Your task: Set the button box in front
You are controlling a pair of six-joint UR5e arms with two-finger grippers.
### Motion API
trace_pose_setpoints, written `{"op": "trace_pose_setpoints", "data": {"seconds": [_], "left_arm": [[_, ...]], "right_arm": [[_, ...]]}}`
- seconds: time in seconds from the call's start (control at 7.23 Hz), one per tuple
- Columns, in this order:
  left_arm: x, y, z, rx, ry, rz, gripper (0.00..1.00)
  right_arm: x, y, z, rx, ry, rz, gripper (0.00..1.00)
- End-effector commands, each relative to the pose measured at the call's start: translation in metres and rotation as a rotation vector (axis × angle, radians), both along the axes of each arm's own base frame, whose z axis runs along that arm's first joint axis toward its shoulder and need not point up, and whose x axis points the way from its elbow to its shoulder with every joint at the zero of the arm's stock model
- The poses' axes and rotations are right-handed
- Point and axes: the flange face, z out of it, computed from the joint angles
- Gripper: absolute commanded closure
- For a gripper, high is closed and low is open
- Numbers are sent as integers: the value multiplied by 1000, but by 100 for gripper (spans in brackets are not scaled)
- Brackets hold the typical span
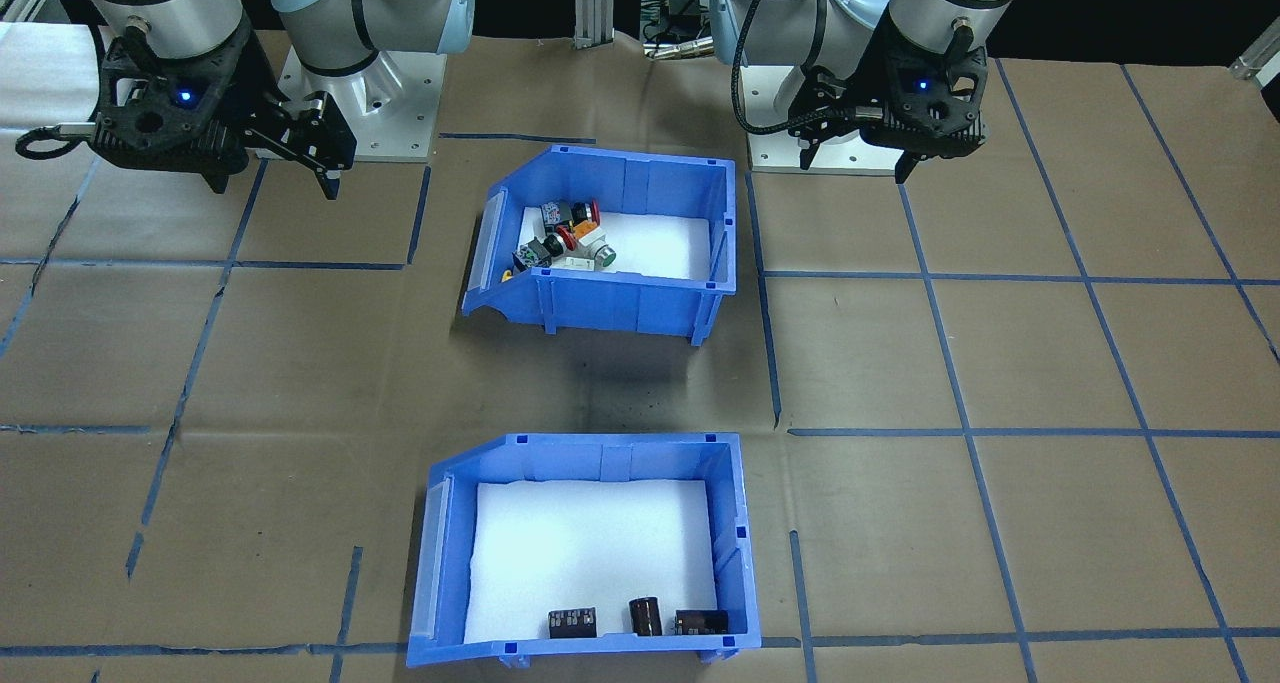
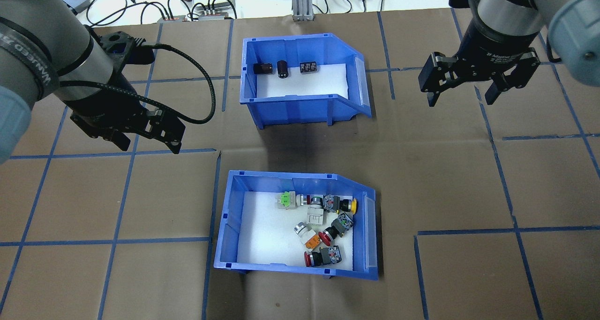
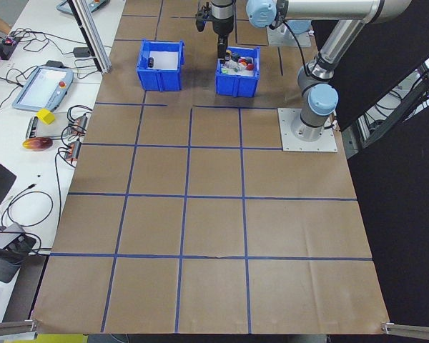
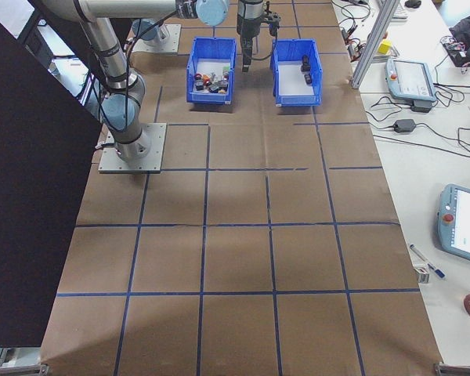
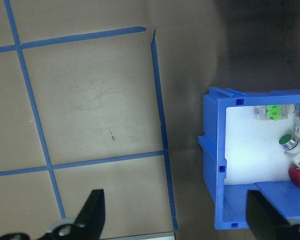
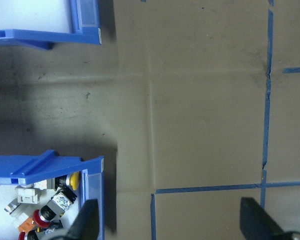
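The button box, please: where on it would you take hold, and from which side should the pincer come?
Probably the plain side wall of the button box, the one facing the left pincer, taken from above. That rim is straight, upright and bare, and the buttons lie toward the opposite, sloped open front, so one finger can drop inside onto clear white foam.

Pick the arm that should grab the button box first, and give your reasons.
Probably the left. Both grippers, left and right, hang open and empty, clear of the button box. The left wrist view shows that box's plain wall close by; on the right is its sloped, open front.
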Motion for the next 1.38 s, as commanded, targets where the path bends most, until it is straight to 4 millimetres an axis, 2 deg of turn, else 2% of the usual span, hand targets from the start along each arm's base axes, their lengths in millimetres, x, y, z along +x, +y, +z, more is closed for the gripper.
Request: {"op": "trace_pose_setpoints", "data": {"seconds": [0.0, 0.83, 1.11, 1.24], "left_arm": [[0, -2, 0, 3, -2, 7, 1], [-2, 3, -10, 26, 7, 11, 1], [-3, 12, -16, 25, 5, 15, 1], [-7, 12, -24, -25, 38, 20, 2]], "right_arm": [[1, -2, -7, -10, -17, -16, 0], [1, -2, -9, -1, -17, -17, 0], [7, -20, -24, 9, -23, 103, 0], [15, -34, -24, -8, -104, 209, 0]]}}
